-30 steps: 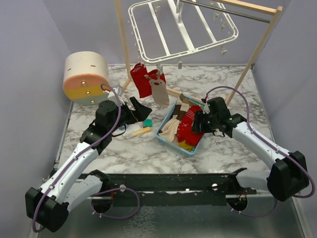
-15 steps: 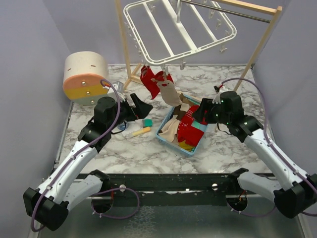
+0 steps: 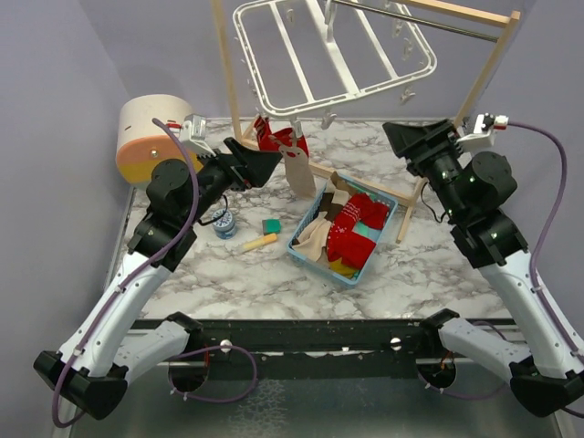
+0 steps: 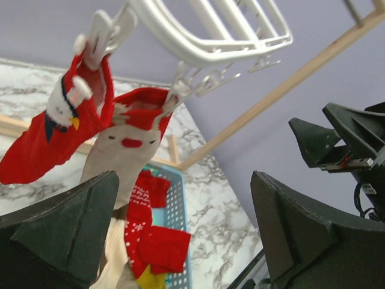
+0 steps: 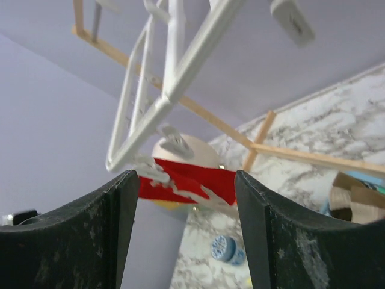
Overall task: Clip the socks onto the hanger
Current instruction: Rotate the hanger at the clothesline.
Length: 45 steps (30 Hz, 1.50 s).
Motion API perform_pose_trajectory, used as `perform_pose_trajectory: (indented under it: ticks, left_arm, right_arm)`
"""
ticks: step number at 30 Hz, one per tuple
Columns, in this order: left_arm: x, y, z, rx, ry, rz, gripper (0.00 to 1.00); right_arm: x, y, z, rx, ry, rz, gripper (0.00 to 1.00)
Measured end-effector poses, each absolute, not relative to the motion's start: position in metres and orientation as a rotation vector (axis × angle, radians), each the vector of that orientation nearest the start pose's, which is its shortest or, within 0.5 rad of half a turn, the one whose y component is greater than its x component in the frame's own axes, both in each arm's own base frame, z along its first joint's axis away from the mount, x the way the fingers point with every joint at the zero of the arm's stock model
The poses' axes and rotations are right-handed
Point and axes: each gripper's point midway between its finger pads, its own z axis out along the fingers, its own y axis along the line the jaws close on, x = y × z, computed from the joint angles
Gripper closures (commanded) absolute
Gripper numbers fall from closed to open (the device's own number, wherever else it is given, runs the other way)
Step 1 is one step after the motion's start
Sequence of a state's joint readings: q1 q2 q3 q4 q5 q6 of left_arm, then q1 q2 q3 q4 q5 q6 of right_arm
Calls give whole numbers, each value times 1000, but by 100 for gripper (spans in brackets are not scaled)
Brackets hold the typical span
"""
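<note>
The white hanger [image 3: 339,57] hangs from the wooden stand [image 3: 474,87]. Two socks are clipped to its near edge, a red one [image 3: 267,137] and a beige reindeer one [image 3: 297,172]. More socks [image 3: 351,233], mostly red, lie in the light-blue basket [image 3: 319,265]. My left gripper [image 3: 265,162] is raised just left of the clipped socks, open and empty. Its wrist view shows the red sock [image 4: 57,135], the beige sock [image 4: 123,159] and the hanger [image 4: 198,42] above. My right gripper [image 3: 401,137] is raised at the right, open and empty, facing the hanger [image 5: 174,72] and red sock [image 5: 192,180].
A round cream, orange and yellow object [image 3: 151,137] stands at the back left. A small blue-white cap [image 3: 225,224], a teal block [image 3: 272,225] and a yellow stick [image 3: 260,242] lie left of the basket. The stand's wooden leg [image 3: 406,214] crosses behind the basket.
Both arms have risen. The right gripper has left the basket, moved up and right, and opened wider. The hanger and its clipped socks have swung.
</note>
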<state>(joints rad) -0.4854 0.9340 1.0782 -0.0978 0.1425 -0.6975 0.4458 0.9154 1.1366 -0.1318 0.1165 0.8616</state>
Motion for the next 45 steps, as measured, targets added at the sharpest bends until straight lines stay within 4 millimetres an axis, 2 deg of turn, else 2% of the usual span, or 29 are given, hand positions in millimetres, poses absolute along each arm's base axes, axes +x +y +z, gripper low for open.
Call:
perform_pose_trajectory:
  ticks: [3, 6, 11, 17, 22, 24, 28, 31, 34, 39, 43, 45]
  left_arm:
    - [281, -208, 418, -63, 1575, -1073, 2]
    - [283, -211, 432, -69, 1541, -1101, 2]
    - [282, -212, 435, -74, 1529, -1115, 2]
    - [279, -212, 429, -68, 1524, -1122, 2]
    - [276, -219, 416, -38, 1543, -1129, 2]
    - [274, -219, 410, -25, 1556, -1119, 2]
    - [269, -217, 409, 0, 1547, -1102, 2]
    - [270, -218, 416, -13, 1521, -1127, 7]
    - [280, -228, 425, -56, 1511, -1190, 11]
    - [306, -255, 440, -176, 1506, -1355, 18]
    - [313, -265, 441, -293, 1507, -1458, 20]
    - [315, -269, 444, -342, 1491, -1498, 22]
  right_arm:
    - [308, 146, 465, 479, 1423, 950, 29]
    - [305, 138, 492, 480, 1369, 933, 29]
    - [294, 127, 512, 360, 1351, 811, 29]
    - [281, 114, 501, 221, 1415, 632, 30]
    - [282, 138, 485, -10, 1522, 596, 32]
    - [285, 146, 464, -86, 1580, 583, 32]
    - [289, 156, 398, -161, 1730, 562, 32]
    - [288, 158, 379, -151, 1770, 576, 32]
    - [284, 158, 386, -96, 1733, 628, 32]
    - [272, 148, 426, 85, 1570, 752, 32]
    - [267, 139, 452, 224, 1471, 836, 32]
    - [267, 138, 458, 264, 1447, 863, 32]
